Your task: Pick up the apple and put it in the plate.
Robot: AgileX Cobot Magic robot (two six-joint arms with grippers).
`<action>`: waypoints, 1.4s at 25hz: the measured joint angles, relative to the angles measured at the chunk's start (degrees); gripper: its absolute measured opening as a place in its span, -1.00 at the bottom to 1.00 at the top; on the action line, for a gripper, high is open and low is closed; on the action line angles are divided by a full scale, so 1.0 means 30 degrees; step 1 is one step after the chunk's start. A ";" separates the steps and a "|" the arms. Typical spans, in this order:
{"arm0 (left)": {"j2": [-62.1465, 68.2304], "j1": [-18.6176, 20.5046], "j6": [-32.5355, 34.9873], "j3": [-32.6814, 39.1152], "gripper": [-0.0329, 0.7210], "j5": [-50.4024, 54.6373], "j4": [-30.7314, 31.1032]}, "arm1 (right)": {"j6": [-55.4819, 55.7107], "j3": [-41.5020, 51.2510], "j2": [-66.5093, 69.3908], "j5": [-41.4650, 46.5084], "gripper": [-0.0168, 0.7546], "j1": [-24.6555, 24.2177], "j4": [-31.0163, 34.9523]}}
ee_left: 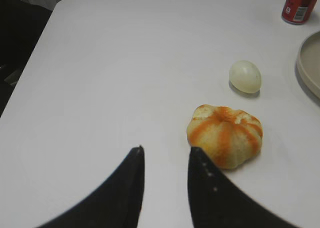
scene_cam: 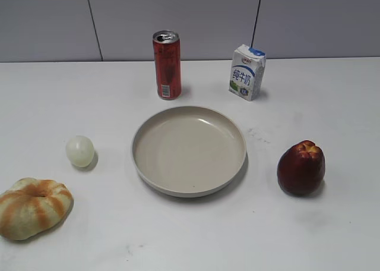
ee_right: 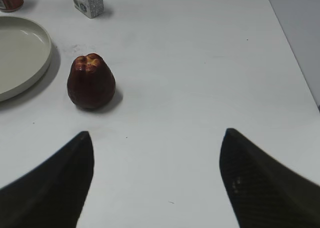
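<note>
Apple [scene_cam: 301,168]: upright on the white table [scene_cam: 332,104], long axis vertical, lumpy yellow-patched crown up; right of the plate [scene_cam: 189,150], apart from it.
Plate: centre of table, nothing in it.
Right gripper [ee_right: 156,138]: fingers wide apart, holding nothing, apple ahead-left.
Left gripper [ee_left: 166,149]: fingers narrowly apart, holding nothing, beside striped bread [ee_left: 226,135].

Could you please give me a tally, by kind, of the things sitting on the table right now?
Food: 3, the apple, the bread and the pale ball, which may be an egg
Drinks: 2, the red can and the milk carton
Dishes: 1, the plate
Total: 6
</note>
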 joint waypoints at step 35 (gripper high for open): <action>0.0000 0.0000 0.0000 0.0000 -0.29 0.0000 0.0000 | 0.0035 -0.2063 1.0233 -0.2983 0.57 0.0000 0.1917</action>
